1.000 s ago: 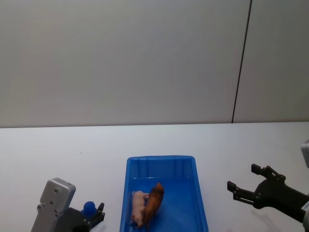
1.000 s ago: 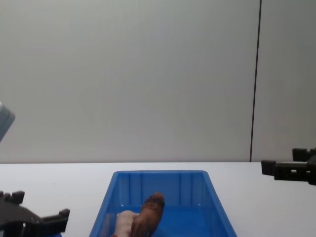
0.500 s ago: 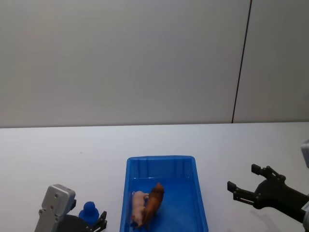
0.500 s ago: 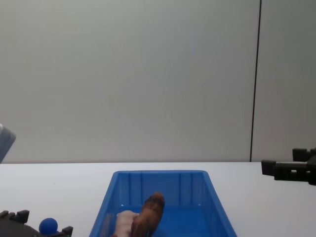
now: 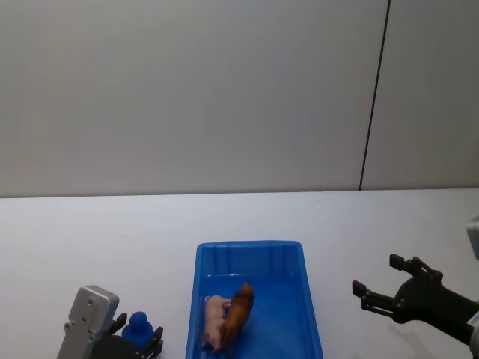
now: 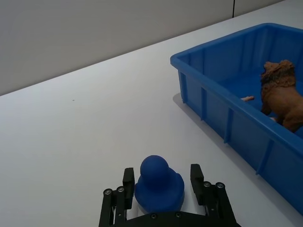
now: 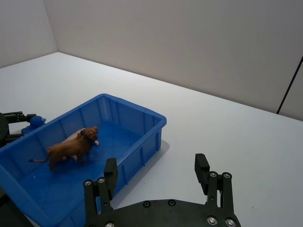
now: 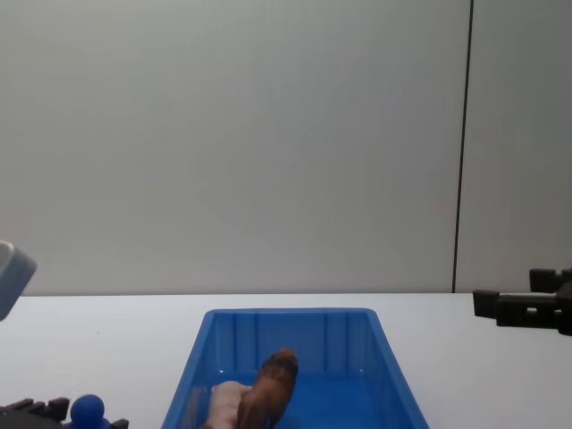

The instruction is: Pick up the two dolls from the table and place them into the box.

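The left claw (image 6: 161, 189) sits low over the white tabletop (image 6: 85, 127), and the dark blue round-headed figure (image 6: 158, 185) stands upright between its two fingers (image 6: 127, 182). The jaws are spread a little wider than the figure; a narrow strip of tabletop shows on either side of it, so the fingers flank it without clearly pressing on it. In the head view this left claw (image 5: 138, 340) is at the lower edge with the blue figure (image 5: 138, 327) rising between the fingertips.

Beside the left claw, on the side toward the other arm, stands the bright blue box (image 6: 227, 127), its near wall just beyond the fingertips. Inside it the brown lion (image 6: 281, 94) stands on the floor, and in the head view the pale pink pig (image 5: 215, 320) lies touching the lion (image 5: 238, 315) on the side nearer the left claw.

The right claw (image 5: 383, 283) hovers on the far side of the box (image 5: 258, 247), apart from its rim, with its jaws wide open and nothing between them. From the right wrist view, the box (image 7: 142, 137) lies to the left of these fingers (image 7: 110, 172).
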{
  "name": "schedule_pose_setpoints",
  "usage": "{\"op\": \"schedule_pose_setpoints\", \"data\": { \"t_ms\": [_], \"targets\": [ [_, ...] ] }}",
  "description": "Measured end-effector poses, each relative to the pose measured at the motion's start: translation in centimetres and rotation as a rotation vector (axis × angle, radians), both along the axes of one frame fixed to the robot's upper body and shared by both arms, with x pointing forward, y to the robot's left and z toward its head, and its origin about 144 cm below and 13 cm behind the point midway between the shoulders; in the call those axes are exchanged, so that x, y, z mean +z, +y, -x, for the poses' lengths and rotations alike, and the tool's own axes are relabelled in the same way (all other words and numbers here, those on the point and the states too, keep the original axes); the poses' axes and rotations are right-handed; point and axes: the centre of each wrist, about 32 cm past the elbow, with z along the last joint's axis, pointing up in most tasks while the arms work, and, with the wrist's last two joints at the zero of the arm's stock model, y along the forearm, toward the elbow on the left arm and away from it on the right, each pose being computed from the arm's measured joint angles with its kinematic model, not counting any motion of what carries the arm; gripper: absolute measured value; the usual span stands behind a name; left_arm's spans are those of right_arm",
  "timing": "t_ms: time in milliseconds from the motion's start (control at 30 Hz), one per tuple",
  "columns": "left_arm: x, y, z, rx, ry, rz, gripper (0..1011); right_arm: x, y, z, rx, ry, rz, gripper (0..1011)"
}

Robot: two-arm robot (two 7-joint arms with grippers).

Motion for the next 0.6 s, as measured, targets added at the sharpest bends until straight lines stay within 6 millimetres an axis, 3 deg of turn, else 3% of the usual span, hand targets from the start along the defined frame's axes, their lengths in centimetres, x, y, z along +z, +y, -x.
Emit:
{"op": "schedule_pose_setpoints", "data": {
  "t_ms": [300,600],
  "targets": [
    [-0.3,0.2,-0.6,-0.002,0.023,-0.008,522,0.0,0.0,0.0,0.000,0.000,0.000,1001],
    [0.8,0.2,-1.1,-0.003,-0.003,-0.028,461,0.0,0.0,0.0,0.000,0.000,0.000,1001]
  ]
}}
